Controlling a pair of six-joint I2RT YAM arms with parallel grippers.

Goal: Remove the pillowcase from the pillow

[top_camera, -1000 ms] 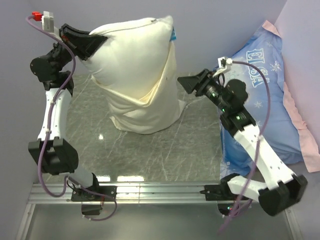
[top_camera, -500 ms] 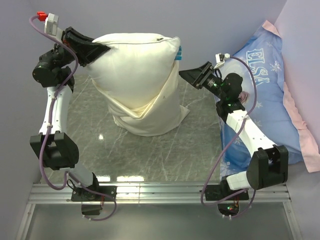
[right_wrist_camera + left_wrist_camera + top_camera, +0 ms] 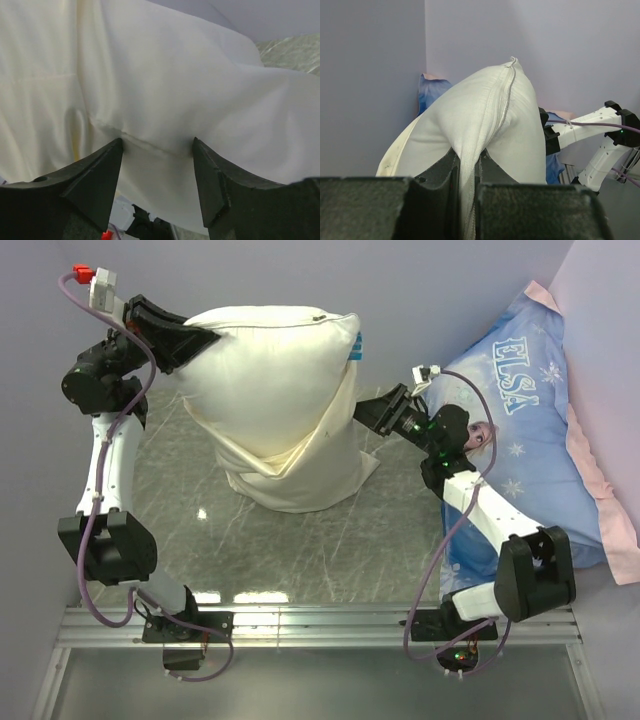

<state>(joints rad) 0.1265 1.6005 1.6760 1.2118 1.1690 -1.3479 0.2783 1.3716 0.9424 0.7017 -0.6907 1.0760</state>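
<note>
The white pillow point(image 3: 270, 345) hangs upright from its top left corner, its lower end resting on the table. My left gripper point(image 3: 207, 338) is shut on that corner; the left wrist view shows the seamed pillow corner point(image 3: 495, 115) pinched between my jaws point(image 3: 467, 167). The cream pillowcase point(image 3: 295, 475) wraps the pillow's lower part, wrinkled and folded diagonally. My right gripper point(image 3: 358, 412) is open at the right side of the bundle. In the right wrist view its fingertips point(image 3: 157, 145) press against cream fabric point(image 3: 165, 90), with a hem line running between them.
The blue "ELSA" pillow point(image 3: 530, 430) with a pink edge leans at the right, behind my right arm. Grey walls stand close behind and at the left. The marble tabletop point(image 3: 330, 540) ends at a metal rail point(image 3: 320, 625) by the arm bases.
My right gripper has moved left and down from free air to the fabric at the bundle's right side. The pillow's top has swung level. My left gripper keeps its hold.
</note>
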